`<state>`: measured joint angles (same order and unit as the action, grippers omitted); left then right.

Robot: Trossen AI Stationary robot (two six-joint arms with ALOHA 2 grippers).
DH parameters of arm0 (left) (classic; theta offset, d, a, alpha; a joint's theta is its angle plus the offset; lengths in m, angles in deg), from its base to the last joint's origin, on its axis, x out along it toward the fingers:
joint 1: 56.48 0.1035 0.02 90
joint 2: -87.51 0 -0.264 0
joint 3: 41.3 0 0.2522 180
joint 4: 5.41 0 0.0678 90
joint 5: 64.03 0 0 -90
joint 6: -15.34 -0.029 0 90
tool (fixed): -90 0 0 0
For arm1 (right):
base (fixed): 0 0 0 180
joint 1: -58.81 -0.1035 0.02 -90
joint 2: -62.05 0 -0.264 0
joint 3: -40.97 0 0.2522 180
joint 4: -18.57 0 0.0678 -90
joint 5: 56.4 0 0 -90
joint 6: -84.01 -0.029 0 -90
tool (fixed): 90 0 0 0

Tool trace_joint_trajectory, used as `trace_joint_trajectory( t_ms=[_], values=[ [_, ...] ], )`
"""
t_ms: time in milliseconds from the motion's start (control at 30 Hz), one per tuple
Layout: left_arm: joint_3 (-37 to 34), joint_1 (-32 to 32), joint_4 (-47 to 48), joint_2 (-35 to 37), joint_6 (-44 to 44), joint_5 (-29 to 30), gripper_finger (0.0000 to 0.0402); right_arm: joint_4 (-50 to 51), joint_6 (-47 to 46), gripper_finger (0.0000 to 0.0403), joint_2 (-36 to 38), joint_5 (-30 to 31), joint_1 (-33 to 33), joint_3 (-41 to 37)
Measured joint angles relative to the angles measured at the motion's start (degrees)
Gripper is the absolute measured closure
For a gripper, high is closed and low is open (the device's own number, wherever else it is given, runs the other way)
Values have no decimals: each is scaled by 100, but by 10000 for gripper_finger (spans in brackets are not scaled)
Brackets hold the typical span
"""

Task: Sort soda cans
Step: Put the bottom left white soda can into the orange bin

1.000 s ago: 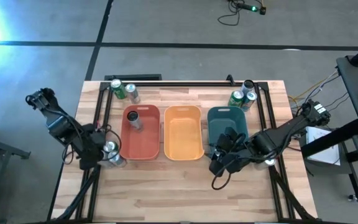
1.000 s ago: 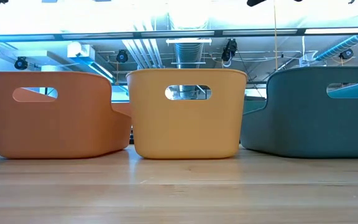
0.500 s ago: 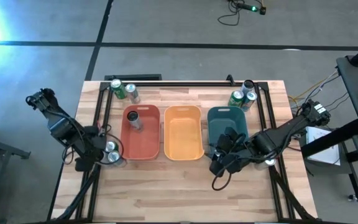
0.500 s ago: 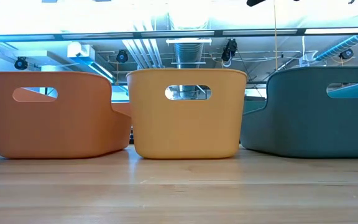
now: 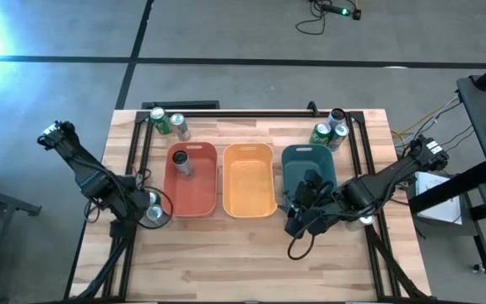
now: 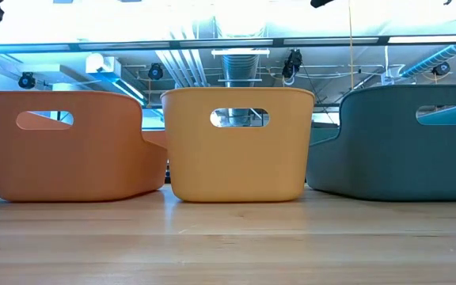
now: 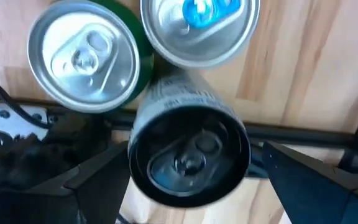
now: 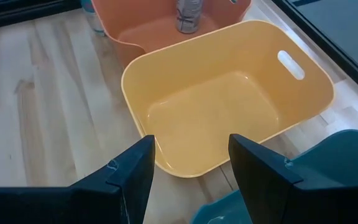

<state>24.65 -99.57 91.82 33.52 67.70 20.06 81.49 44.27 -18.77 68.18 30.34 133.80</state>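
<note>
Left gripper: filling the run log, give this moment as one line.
left gripper: open around dark can | right gripper: open, over table | red bin: one can

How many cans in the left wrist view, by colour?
Green can: 1
Black can: 1
Silver-topped can with blue tab, body colour hidden: 1
Total: 3
The left hand is open around the black can. The right hand is open by the teal bin.
</note>
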Motion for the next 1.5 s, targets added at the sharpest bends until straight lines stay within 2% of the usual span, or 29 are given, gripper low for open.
trace_joint_trajectory(
  t_ms=[100, 467, 800, 900, 1033, 1133, 1333, 1500],
  values=[
    [-50, 0, -147, -59, 78, 197, 67, 1, 34, 202, 0, 2, 0, 0],
    [-488, 0, -632, -108, 264, 194, 83, -1, -4, 202, 0, 4, 0, 0],
    [-508, 0, -591, 12, 494, 190, 93, -1, -9, 202, 0, 0, 0, 0],
    [-508, 0, -542, 84, 684, 190, 113, -1, -9, 202, 0, -7, 0, 0],
    [-510, 0, -520, 180, 816, 191, 162, 1, -9, 202, 0, -7, 0, 0],
    [-510, 0, -527, 231, 883, 177, 163, -1, -9, 202, 0, -12, 0, 0],
    [-331, 0, -404, 255, 1188, -359, 163, -4, -9, 202, 23, -31, 0, 0],
    [282, 0, -231, 253, 1220, -685, 163, -15, 61, 202, 94, -28, 0, 0]
  ],
)
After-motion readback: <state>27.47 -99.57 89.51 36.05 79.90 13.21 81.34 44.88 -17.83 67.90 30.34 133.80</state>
